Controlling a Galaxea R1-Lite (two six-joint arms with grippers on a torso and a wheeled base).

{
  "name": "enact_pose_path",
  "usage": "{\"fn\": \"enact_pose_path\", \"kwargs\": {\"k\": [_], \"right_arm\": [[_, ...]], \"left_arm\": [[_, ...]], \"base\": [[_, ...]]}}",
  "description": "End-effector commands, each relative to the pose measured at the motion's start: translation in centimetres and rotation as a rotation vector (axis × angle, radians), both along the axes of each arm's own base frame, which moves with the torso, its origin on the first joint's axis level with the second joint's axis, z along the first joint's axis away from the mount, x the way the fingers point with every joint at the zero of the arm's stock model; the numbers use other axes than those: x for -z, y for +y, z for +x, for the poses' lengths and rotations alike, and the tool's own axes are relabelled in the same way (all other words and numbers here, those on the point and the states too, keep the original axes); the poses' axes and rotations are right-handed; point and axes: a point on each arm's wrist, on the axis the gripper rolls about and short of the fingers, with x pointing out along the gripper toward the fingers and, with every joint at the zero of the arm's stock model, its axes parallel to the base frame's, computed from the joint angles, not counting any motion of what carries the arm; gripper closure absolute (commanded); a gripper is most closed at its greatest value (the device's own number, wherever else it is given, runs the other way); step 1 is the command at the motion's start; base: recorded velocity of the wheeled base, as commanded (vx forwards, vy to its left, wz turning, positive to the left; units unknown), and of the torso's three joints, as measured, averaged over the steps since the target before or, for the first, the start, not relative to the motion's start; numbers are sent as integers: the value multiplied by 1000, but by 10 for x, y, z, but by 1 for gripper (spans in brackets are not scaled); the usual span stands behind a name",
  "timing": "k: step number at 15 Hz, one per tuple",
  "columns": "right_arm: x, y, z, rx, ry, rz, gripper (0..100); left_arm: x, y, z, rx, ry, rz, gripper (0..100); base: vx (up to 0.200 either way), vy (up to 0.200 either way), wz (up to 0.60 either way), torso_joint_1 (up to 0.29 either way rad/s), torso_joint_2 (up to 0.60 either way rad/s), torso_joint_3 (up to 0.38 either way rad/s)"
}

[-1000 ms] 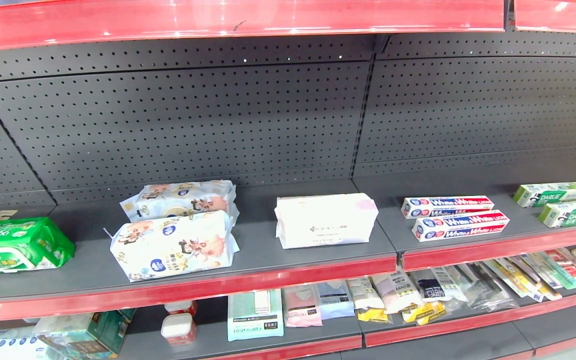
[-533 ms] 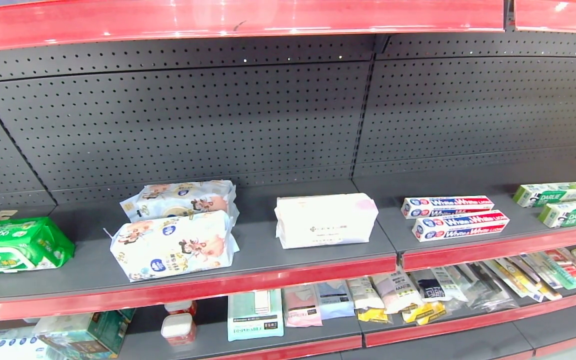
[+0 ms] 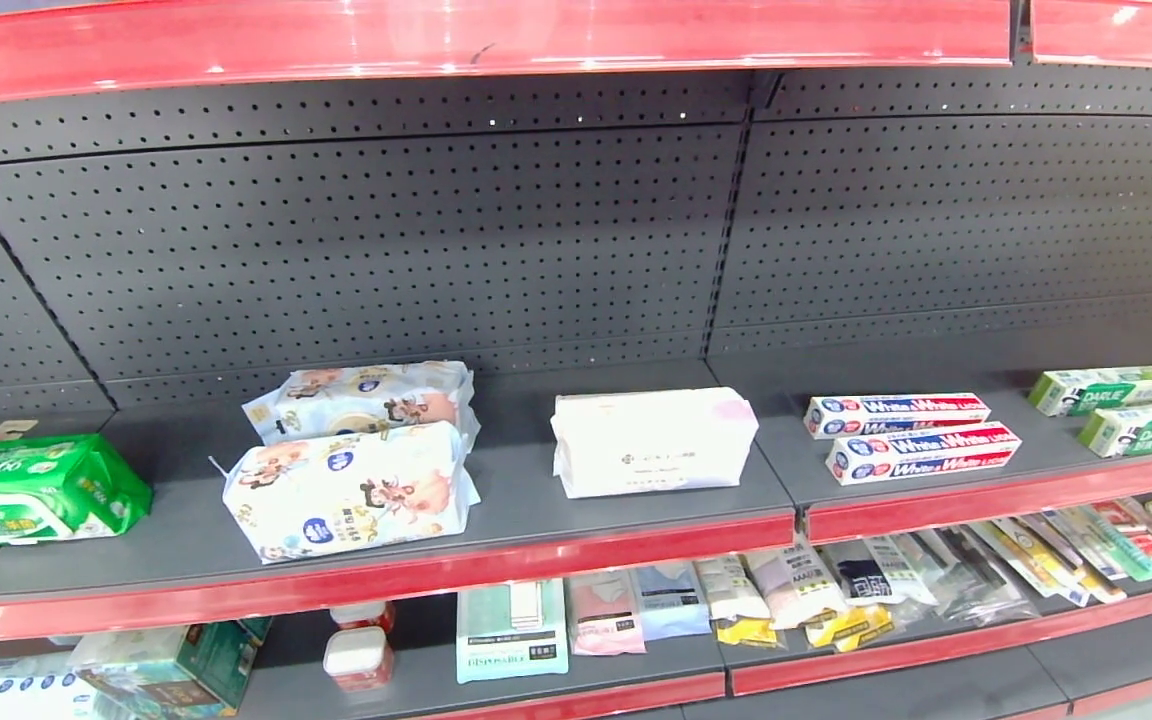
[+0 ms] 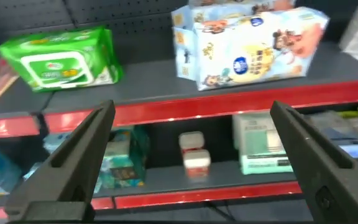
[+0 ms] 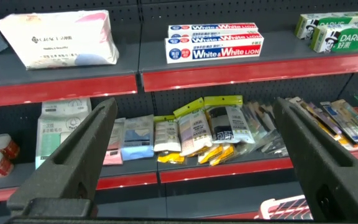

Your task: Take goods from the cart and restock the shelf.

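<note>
Both jaw pairs gape empty on your left gripper (image 4: 191, 107) and right gripper (image 5: 196, 102). The tissue pack (image 3: 651, 442) looks soft, light, crushable; pinch its short ends gently.

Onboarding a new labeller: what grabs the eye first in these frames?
The wide bare stretch of black pegboard above the red-edged shelf stands out first. On that shelf, two cartoon-printed wipe packs sit one behind the other left of centre, a plain white tissue pack at centre, and two red-and-white toothpaste boxes to the right.
</note>
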Motion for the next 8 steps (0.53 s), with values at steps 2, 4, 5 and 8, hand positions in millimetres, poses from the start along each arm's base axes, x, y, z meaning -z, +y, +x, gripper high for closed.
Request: {"fn": "enact_pose_path", "kwargs": {"k": [2,4,5,8], "right_arm": [[0,0,0,0,2,2,0],[0,0,0,0,2,2,0],[0,0,0,0,2,2,0],[0,0,0,0,2,2,0]], "left_arm": [[0,1,0,-33,3,-13,0],[0,1,0,-31,3,-13,0],[1,1,0,-41,12,-16,0],[4,3,0,-119,38,-67,0]], "base": [[0,0,600,0,0,2],[0,0,600,5,2,2],[0,0,0,0,0,0],[0,0,0,0,0,0]]}}
